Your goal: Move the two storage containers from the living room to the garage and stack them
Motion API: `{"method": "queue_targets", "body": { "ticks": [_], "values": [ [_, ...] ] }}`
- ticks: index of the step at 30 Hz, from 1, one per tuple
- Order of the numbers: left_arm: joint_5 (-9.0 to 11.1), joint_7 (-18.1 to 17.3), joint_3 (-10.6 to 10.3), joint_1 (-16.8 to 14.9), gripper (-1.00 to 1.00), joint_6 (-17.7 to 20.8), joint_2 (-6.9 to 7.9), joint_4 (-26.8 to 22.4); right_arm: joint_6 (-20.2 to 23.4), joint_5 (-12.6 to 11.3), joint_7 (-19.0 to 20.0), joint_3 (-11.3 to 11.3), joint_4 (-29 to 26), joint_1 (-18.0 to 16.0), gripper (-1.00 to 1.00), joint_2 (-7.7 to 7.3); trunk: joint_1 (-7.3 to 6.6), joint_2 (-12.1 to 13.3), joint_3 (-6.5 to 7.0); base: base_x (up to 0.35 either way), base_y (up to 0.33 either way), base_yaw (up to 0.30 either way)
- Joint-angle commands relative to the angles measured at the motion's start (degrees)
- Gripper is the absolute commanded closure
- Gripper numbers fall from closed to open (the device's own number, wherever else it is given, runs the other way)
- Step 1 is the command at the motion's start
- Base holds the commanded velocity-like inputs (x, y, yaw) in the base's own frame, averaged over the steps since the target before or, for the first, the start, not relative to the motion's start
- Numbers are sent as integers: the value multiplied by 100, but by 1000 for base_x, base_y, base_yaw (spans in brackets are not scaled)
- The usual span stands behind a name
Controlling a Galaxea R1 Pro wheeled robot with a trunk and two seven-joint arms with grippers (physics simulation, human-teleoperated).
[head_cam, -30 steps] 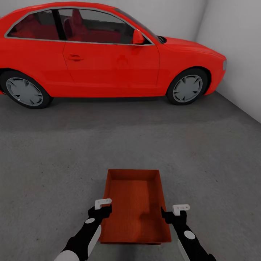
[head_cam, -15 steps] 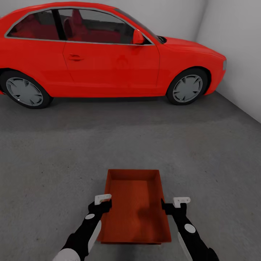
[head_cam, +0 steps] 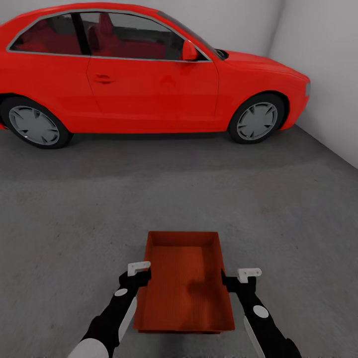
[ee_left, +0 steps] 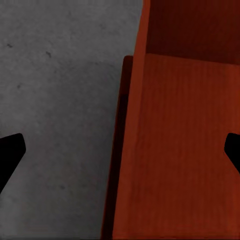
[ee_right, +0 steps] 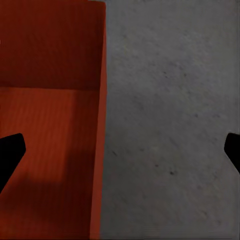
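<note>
My left gripper (head_cam: 141, 273) spread astride storage container (head_cam: 185, 283) wall, right gripper (head_cam: 237, 279) likewise, container on floor (head_cam: 74, 223) before red car (head_cam: 139, 74)

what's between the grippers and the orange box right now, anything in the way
Nothing visible. The orange box sits on the grey floor with the left gripper open astride its left wall and the right gripper open astride its right wall. The red car is parked well beyond, clear of both.
</note>
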Motion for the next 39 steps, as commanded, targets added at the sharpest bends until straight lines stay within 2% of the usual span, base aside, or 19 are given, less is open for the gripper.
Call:
{"method": "queue_targets", "body": {
  "ticks": [1, 32, 39],
  "values": [
    [-18, 3, 16, 0, -100, 35, -5, -11, -11, 43, -22, -2, 2, -2, -100, 2, -2, -2, -4, -189, 0, 0],
    [-19, 3, 1, -1, -100, 42, -5, -11, -9, 43, -22, -2, 11, -2, -100, 2, -2, -2, -4, -315, 0, 0],
    [-19, 3, -1, 0, -100, 42, -5, -11, -11, 43, -22, -3, 10, -2, -100, 2, -2, -2, -4, -102, 0, 0]
  ]
}}
